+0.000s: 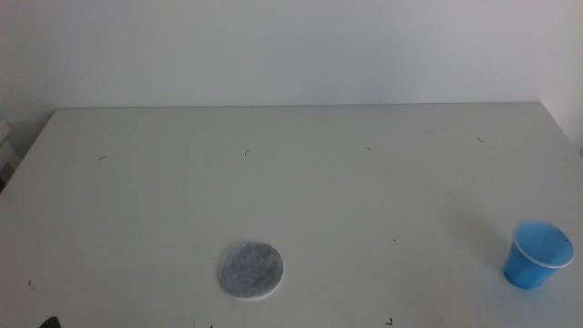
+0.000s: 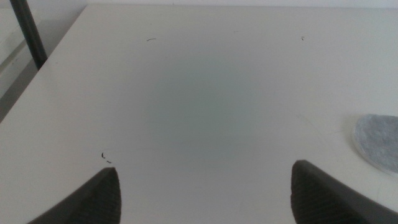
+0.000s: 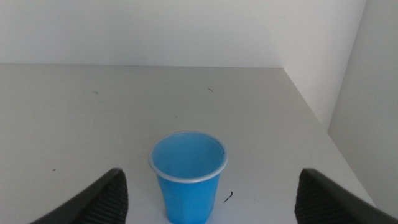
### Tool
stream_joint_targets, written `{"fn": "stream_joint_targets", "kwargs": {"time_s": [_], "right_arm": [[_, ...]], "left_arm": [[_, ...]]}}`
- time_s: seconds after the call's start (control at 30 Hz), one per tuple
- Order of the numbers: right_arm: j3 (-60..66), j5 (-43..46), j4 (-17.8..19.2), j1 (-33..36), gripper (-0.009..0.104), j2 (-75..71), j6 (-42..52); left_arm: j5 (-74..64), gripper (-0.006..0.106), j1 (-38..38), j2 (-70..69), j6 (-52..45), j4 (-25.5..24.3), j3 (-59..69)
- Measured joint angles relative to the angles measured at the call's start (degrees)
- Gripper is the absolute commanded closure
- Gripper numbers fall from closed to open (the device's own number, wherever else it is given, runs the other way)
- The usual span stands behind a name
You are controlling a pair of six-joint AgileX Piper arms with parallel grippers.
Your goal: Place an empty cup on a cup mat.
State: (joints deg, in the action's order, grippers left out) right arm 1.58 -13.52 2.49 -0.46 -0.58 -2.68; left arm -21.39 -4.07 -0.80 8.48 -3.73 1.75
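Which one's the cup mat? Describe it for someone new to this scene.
Start at the white table and follow its near edge to left of centre. The cup mat lies flat there: a mottled grey disc with a thin white edge, far from the upright blue cup at the right.

Only a dark fingertip of the left end effector reached into the middle view. The left end effector (image 2: 205,193) showed mainly in the left wrist view, its two dark jaws spread wide apart and holding nothing, poised low above the tabletop (image 2: 205,93). The right end effector (image 3: 211,196) showed only in the right wrist view, its two dark jaws likewise spread wide with nothing gripped between them, also low over the tabletop, aimed toward the blue cup.
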Motion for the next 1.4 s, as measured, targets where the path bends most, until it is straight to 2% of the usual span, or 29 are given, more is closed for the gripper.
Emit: {"fn": "stream_joint_targets", "kwargs": {"time_s": [0.17,0.33,0.63,0.87,1.07,1.3,1.4], "right_arm": [[-3.8,-3.7,0.0,0.0,0.012,0.0,-0.1],[-9.7,-11.0,0.0,0.0,0.012,1.4,-0.1],[-22.2,-18.0,0.0,0.0,0.012,13.0,-0.1],[-37.2,-24.8,1.3,0.0,0.012,24.3,-0.1],[-50.5,-37.2,1.4,0.0,0.012,33.0,-0.1],[-67.0,-54.4,-1.1,0.0,0.012,44.9,-0.1],[-73.3,-58.2,-1.6,0.0,0.012,50.2,-0.3]], "left_arm": [[0.0,-0.005,0.0,0.0,0.0,0.0,0.0],[0.0,-0.005,0.0,0.0,0.0,0.0,0.0],[0.0,-0.005,0.0,0.0,0.0,0.0,0.0],[0.0,-0.005,0.0,0.0,0.0,0.0,0.0],[0.0,-0.005,0.0,0.0,0.0,0.0,0.0],[0.0,-0.005,0.0,0.0,0.0,0.0,0.0],[0.0,-0.005,0.0,0.0,0.0,0.0,0.0]]}}
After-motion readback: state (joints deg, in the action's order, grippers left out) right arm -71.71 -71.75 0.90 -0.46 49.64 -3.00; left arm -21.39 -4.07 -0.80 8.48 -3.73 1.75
